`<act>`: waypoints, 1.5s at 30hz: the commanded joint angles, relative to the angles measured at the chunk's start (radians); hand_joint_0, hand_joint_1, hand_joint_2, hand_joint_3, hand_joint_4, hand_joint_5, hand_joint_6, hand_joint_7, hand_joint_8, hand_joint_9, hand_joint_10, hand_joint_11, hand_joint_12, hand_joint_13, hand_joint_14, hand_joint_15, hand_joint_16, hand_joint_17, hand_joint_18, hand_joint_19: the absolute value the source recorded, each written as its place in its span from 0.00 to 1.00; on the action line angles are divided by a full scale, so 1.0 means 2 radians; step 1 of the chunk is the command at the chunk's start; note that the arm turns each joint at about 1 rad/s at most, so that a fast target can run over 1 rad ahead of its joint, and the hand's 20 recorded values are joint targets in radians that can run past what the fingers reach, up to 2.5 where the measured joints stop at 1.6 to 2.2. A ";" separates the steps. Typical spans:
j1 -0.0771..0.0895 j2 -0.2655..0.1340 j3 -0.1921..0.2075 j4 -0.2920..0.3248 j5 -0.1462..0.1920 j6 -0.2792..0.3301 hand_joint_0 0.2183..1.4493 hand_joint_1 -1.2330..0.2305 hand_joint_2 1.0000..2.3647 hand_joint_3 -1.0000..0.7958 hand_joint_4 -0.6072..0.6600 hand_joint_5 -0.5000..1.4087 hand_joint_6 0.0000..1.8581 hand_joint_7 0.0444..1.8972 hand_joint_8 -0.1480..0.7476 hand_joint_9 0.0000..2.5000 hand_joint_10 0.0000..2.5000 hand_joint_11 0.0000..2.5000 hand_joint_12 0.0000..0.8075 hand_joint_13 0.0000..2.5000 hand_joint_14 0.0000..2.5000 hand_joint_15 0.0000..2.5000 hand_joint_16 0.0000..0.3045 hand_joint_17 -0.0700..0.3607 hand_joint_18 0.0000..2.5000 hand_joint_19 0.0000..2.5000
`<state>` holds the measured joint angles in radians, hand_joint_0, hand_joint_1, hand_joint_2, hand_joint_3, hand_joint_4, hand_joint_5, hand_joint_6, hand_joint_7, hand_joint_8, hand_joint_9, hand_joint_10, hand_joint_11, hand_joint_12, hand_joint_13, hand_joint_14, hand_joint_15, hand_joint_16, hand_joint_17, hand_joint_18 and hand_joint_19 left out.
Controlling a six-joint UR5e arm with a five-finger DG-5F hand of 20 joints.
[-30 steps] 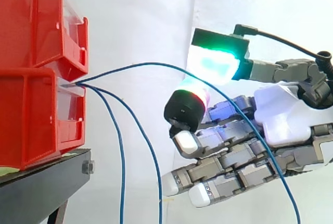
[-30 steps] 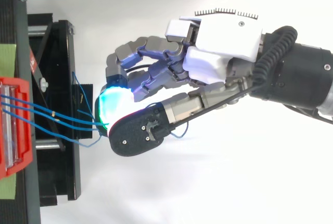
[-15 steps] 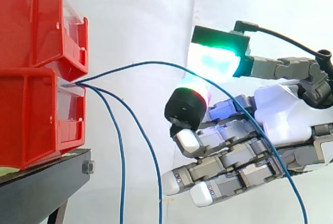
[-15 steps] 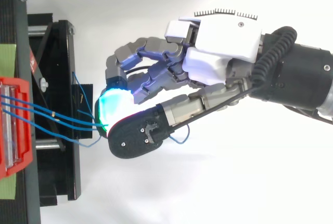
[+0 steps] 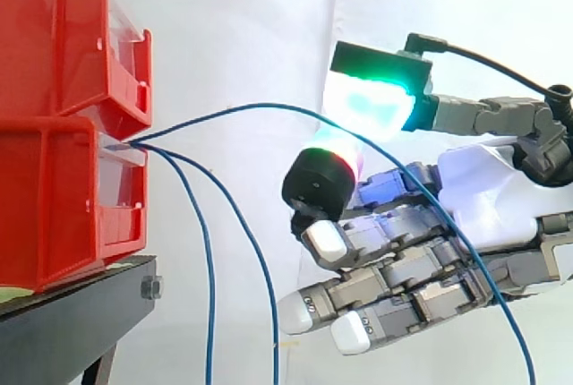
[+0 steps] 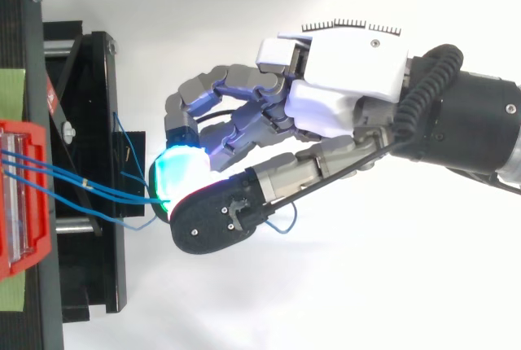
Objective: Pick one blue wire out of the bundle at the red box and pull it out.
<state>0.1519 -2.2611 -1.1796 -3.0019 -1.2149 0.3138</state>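
Three blue wires come out of the front of the lower red bin (image 5: 63,197) at the left. One blue wire (image 5: 260,108) arches up and to the right, passes between the thumb's green-glowing pad (image 5: 369,106) and a red-rimmed fingertip (image 5: 324,183), then runs down across the hand (image 5: 501,197). The hand's fingers are curled and the thumb and that fingertip pinch this wire. The other two wires (image 5: 208,260) hang down freely beside the bin. From above, the wires (image 6: 89,183) run from the red bin (image 6: 24,195) and converge at the hand (image 6: 350,65).
A second red bin (image 5: 54,36) is stacked on the lower one, both on a black stand (image 5: 72,322) whose frame (image 6: 89,122) lies under the wires. A white curtain hangs behind, with open room around the hand.
The hand has stayed almost in place, keeping its pinch. The held wire's hanging end has moved right; the wires converge more tightly.
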 commanded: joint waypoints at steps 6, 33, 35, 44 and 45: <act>0.000 0.001 0.000 -0.002 0.001 -0.013 0.29 0.33 0.02 0.61 0.56 0.20 0.43 0.60 0.51 0.44 0.01 0.28 0.56 0.21 0.00 0.07 0.25 0.56 0.20 0.12; 0.000 0.044 0.000 -0.122 -0.002 -0.050 0.29 0.33 0.02 0.62 0.56 0.20 0.44 0.59 0.50 0.43 0.01 0.28 0.56 0.19 0.00 0.08 0.25 0.56 0.19 0.13; 0.000 0.048 0.000 -0.130 -0.002 -0.050 0.29 0.33 0.03 0.62 0.56 0.20 0.44 0.59 0.50 0.43 0.01 0.28 0.56 0.19 0.00 0.07 0.25 0.56 0.19 0.13; 0.000 0.052 0.000 -0.152 -0.002 -0.039 0.29 0.34 0.03 0.62 0.56 0.20 0.44 0.59 0.50 0.43 0.01 0.28 0.56 0.19 0.00 0.08 0.25 0.56 0.19 0.13; 0.000 0.051 0.000 -0.151 -0.002 -0.039 0.29 0.34 0.03 0.62 0.56 0.20 0.44 0.59 0.50 0.43 0.01 0.28 0.56 0.19 0.00 0.07 0.25 0.56 0.18 0.13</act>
<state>0.1519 -2.1580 -1.1796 -3.3017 -1.2163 0.2308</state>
